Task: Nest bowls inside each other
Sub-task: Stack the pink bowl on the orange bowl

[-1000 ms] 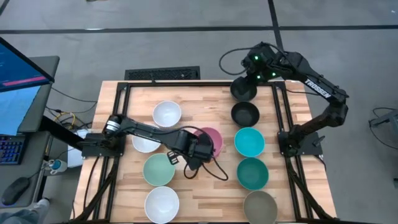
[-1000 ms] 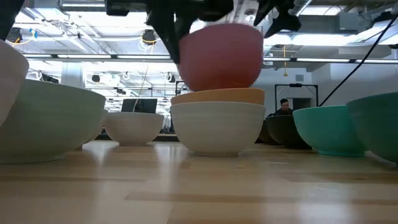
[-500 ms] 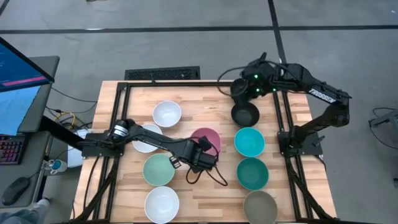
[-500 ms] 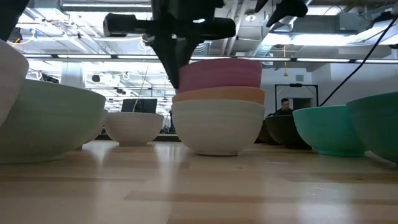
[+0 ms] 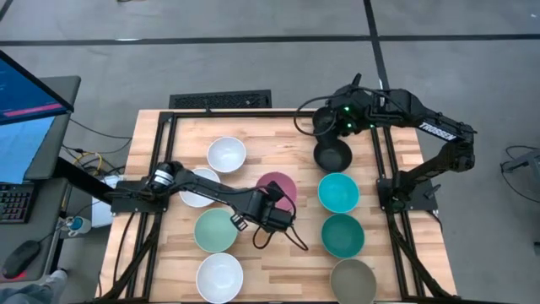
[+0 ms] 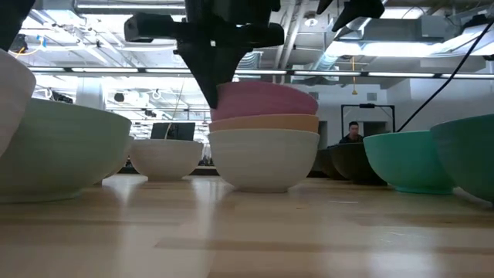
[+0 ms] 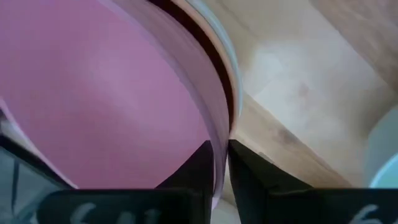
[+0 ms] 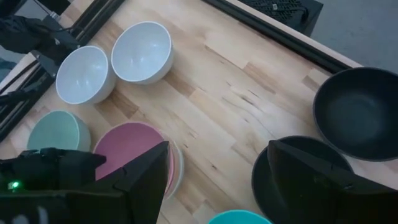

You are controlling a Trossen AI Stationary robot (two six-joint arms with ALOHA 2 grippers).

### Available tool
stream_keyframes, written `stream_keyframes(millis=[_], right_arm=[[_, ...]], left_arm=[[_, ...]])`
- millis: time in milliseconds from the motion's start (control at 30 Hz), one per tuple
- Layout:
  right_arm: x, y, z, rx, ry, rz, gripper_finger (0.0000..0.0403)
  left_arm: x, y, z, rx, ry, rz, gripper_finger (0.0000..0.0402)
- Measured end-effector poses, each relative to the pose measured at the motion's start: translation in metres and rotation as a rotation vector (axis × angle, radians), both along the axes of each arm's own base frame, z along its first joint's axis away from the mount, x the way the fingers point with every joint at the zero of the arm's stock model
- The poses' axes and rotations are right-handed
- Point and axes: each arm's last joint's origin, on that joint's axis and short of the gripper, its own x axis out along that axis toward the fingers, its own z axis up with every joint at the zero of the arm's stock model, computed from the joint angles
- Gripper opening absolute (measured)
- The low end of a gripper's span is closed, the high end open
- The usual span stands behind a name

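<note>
Where the smooth round pink bowl (image 6: 264, 99) sits, it is nested on an orange bowl (image 6: 266, 122) inside a white bowl (image 6: 262, 158), the stack standing near the middle of the pale wooden table (image 5: 287, 257). The left gripper (image 7: 221, 163) pinches the pink bowl's thin rim, one finger inside the wall and one outside, which looks the only workable hold on such a slick, rigid, probably light shell; I judge it would slip from a loose grip and tip if lifted by one edge. The right gripper (image 5: 322, 123) hangs open-fingered above the two black bowls (image 8: 360, 112) at the far right of the table, holding nothing.
</note>
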Motion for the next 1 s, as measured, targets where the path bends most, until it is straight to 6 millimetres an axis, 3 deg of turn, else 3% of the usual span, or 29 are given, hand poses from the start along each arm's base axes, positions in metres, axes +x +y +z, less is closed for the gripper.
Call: stream_keyframes(millis=[300, 633, 833, 1000], right_arm=[[-0.001, -0.001, 0.0, -0.016, 0.009, -0.016, 0.0294], [-0.004, -0.008, -0.002, -0.011, 0.031, -0.046, 0.0294], [-0.005, -0.008, -0.002, -0.008, 0.04, -0.047, 0.0294], [-0.006, -0.007, -0.003, 0.006, 0.057, -0.057, 0.0294]], left_arm=[[0.004, 0.002, 0.0, -0.057, -0.047, 0.088, 0.0047], [-0.009, 0.004, 0.01, -0.06, -0.005, 0.156, 0.005], [-0.001, 0.002, 0.013, -0.096, -0.098, 0.184, 0.0045], [0.008, 0.0, 0.013, -0.11, -0.193, 0.182, 0.0017]])
